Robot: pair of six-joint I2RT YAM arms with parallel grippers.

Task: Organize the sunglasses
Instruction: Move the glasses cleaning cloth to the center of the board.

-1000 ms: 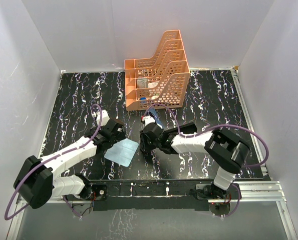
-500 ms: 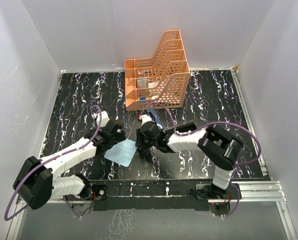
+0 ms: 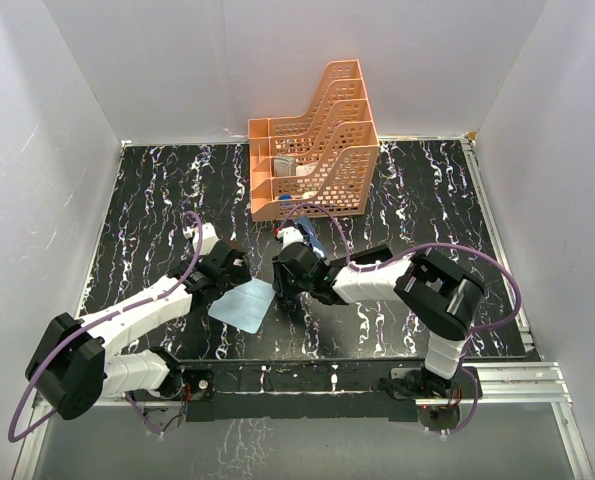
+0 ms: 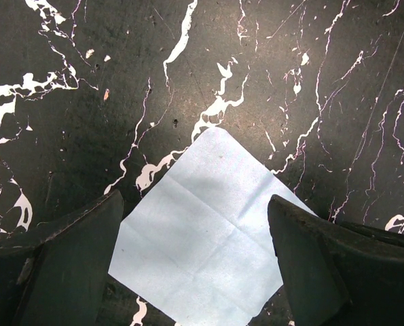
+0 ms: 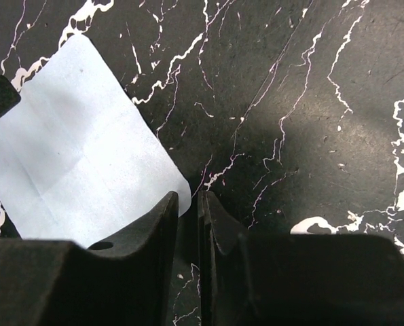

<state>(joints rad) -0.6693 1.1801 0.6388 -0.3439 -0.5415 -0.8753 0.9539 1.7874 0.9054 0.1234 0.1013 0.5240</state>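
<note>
A pale blue square cloth [image 3: 245,305] lies flat on the black marbled table [image 3: 157,220]. My left gripper [image 3: 235,284] hovers over the cloth's left part. It is open, and in the left wrist view the cloth [image 4: 208,251] shows between the wide-apart fingers of the left gripper [image 4: 193,204]. My right gripper [image 3: 281,284] sits at the cloth's right corner. In the right wrist view the right gripper [image 5: 188,198] is shut to a thin slit with nothing in it, beside the cloth [image 5: 72,170]. A thin blue strip [image 3: 312,243] shows behind the right wrist; I cannot tell whether it is the sunglasses.
An orange stepped mesh organizer [image 3: 317,140] stands at the back middle with a few small items in its trays. White walls close in the table on the left, back and right. The arms' cables loop above the table.
The right gripper has shifted slightly beside the cloth's right corner. The left gripper has edged slightly towards the cloth. The cloth has not moved.
</note>
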